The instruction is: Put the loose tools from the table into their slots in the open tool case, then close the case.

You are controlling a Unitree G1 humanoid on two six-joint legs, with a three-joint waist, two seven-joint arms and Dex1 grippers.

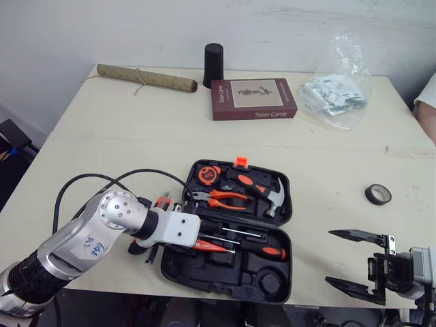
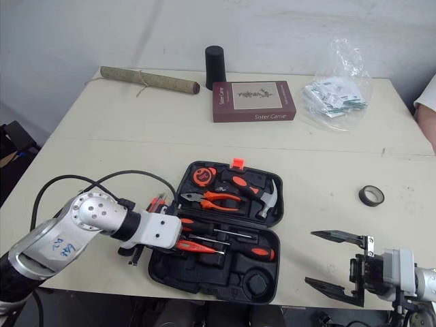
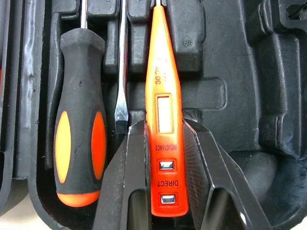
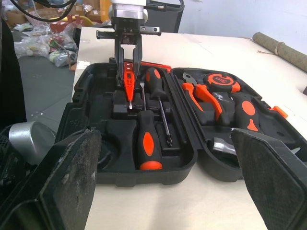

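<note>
Orange tester (image 3: 160, 72) is pinched at its rear end between the two fingers of the left gripper (image 3: 164, 129), over the lower half of the open case (image 1: 218, 276). Its long axis runs straight out along the fingers and parallel with the two screwdrivers (image 3: 79, 124), which lie in their slots head to tail. The blade tip of one is just beside the tester. The free groove seems to be directly under the tester, so I judge the coming move to be only a short press down and a release. Whether the tester already touches the tray, I cannot tell. In the lid I count one tape measure (image 1: 206, 175), one pliers (image 1: 225, 199) and one hammer (image 1: 272, 197). The right gripper (image 1: 330, 256) hangs empty with jaws spread wide, near the front edge of the table (image 1: 102, 136) and well apart from the case. One tape roll (image 1: 378, 194) lies loose on the table, and the right arm is the nearer one for it. A small orange object (image 1: 162, 199) beside the case's left wall, half hidden by the left arm, may be another loose tool.
</note>
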